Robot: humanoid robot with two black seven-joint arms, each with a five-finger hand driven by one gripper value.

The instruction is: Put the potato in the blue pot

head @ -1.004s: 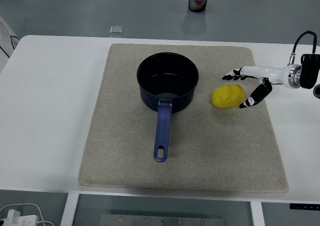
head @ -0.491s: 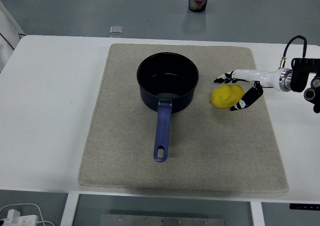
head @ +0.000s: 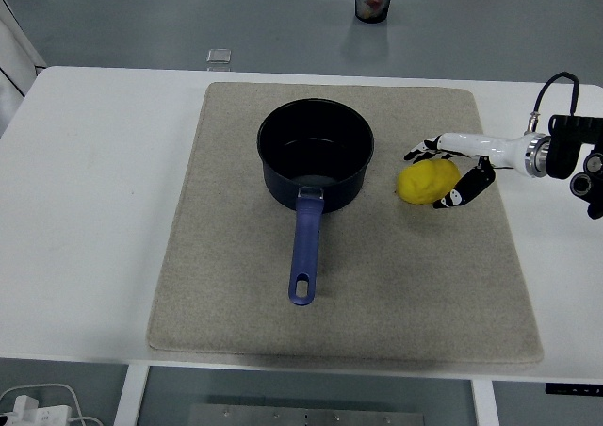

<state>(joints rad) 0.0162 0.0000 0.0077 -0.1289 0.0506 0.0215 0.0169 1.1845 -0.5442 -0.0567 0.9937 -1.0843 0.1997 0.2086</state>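
Head view shows the right hand (head: 450, 170) reaching in from the right edge, fingers spread around the lumpy yellow potato (head: 428, 181), thumb on the near side and the others at the far side, not clamped shut yet. That potato sits on the beige rectangular mat (head: 396, 285) covering the white surface (head: 94, 209), just right of the dark blue pot (head: 316, 157), whose long handle points toward the near edge.

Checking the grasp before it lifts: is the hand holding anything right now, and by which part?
Not clearly. The right hand brackets the potato's right end, fingers behind, thumb in front, but a closed grip cannot be told.
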